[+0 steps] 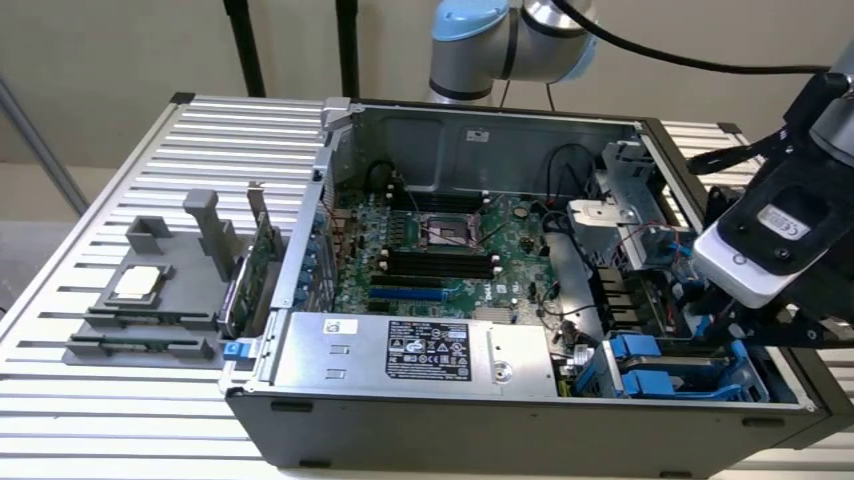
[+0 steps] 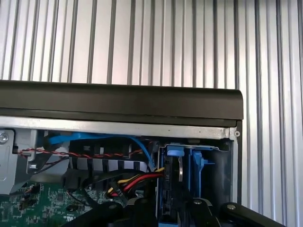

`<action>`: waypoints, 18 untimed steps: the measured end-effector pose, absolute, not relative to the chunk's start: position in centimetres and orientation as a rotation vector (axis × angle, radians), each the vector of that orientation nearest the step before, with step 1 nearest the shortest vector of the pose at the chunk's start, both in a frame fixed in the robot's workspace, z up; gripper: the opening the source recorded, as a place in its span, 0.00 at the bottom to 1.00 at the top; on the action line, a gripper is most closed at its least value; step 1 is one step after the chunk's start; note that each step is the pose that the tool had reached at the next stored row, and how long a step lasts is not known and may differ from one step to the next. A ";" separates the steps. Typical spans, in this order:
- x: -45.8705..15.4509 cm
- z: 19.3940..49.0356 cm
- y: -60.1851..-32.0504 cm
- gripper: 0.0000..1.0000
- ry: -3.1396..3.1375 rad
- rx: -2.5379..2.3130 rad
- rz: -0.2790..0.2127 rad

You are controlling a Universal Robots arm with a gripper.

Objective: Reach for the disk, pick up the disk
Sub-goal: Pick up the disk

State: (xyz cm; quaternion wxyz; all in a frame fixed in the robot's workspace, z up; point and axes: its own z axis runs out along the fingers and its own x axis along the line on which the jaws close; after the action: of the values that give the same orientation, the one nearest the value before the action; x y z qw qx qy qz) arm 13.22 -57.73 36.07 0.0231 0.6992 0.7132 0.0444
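From the exterior view's left, the ribbed metal worktop (image 1: pixel 80 410) and open black computer case (image 1: pixel 534 425) pose no trouble. At the right, the disk (image 1: pixel 663 378), in blue plastic carrier rails, sits in its bay under my black gripper (image 1: pixel 727 325). Red-yellow-black cables (image 2: pixel 137 179) just beside it could snag, I think. The jaws stand part open.

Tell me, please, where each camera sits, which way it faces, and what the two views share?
Exterior view: off the arm, above and in front of the open computer case, looking down into it; arm and gripper at this view's right.
Wrist view: on the wrist, facing the case corner; dark gripper parts at the frame edge.
Shared: blue drive carriers, case wall, ribbed table.
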 end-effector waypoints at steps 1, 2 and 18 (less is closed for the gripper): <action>13.2 36.5 -57.7 0.32 2.208 2.165 0.138; 13.2 36.8 -57.7 0.32 2.208 2.165 0.137; 9.6 39.0 -57.7 0.32 2.205 2.161 0.145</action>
State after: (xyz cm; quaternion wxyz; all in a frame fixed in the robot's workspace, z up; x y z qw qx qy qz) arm 9.61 -57.68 39.01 0.0253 0.6991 0.7131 0.0469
